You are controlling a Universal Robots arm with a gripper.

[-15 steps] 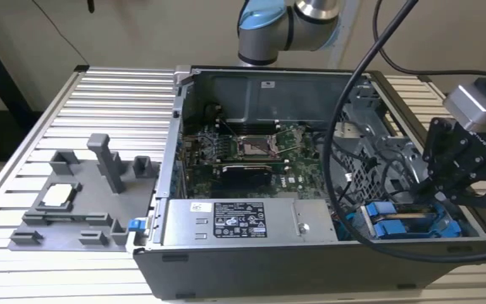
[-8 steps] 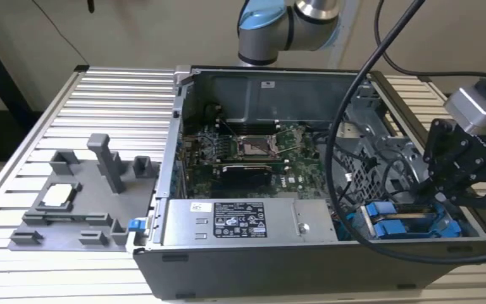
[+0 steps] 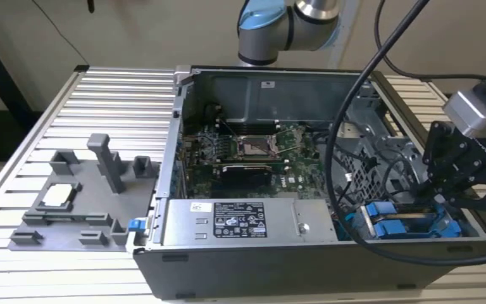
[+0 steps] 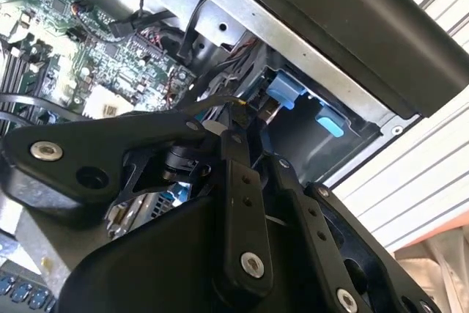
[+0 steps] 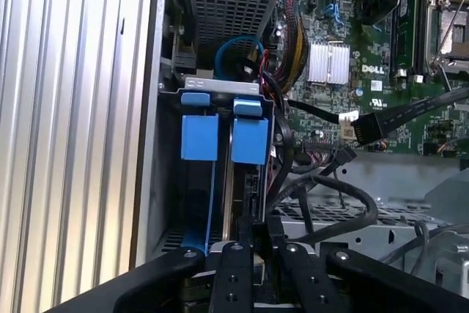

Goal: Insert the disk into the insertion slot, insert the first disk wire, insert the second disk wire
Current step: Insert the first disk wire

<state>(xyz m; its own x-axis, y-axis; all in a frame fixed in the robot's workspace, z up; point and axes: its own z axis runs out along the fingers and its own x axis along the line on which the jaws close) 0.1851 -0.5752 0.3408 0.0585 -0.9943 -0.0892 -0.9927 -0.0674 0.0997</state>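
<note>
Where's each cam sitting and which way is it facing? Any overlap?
Exterior view: off the arm, looking down into the open computer case; arm and gripper show.
First wrist view: on the arm, looking along the gripper at blue disk carriers.
Second wrist view: on the arm, looking past the gripper into the case's corner.
Both wrist views share the carriers and motherboard.
</note>
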